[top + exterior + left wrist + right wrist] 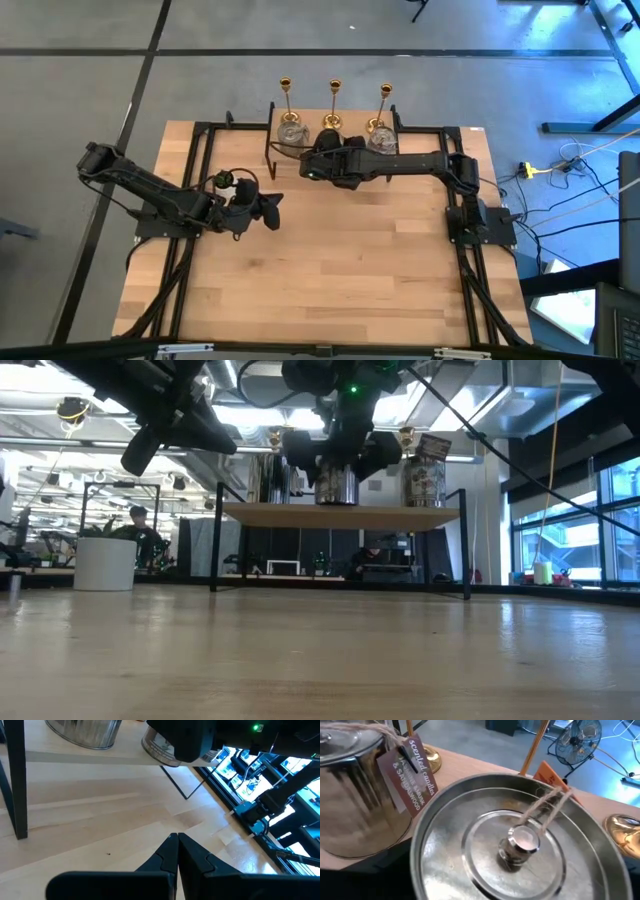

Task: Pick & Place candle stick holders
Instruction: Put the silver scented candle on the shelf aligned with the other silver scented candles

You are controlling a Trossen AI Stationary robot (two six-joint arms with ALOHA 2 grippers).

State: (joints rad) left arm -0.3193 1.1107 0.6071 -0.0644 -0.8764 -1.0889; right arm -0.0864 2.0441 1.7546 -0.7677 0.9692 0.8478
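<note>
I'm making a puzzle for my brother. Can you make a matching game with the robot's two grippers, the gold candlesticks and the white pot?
Things:
1. left gripper
2. right gripper
3. three tall shiny gold candlestick holders
4. round white pot

States or places:
A. standing on the tabletop, not on the raised wooden shelf
B. fingers shut, above bare table
C. fingers open, either side of the middle round silvery lidded tin
D. in a row along the shelf's back edge

Pairs: 1-B, 2-C, 3-D, 4-A
</note>
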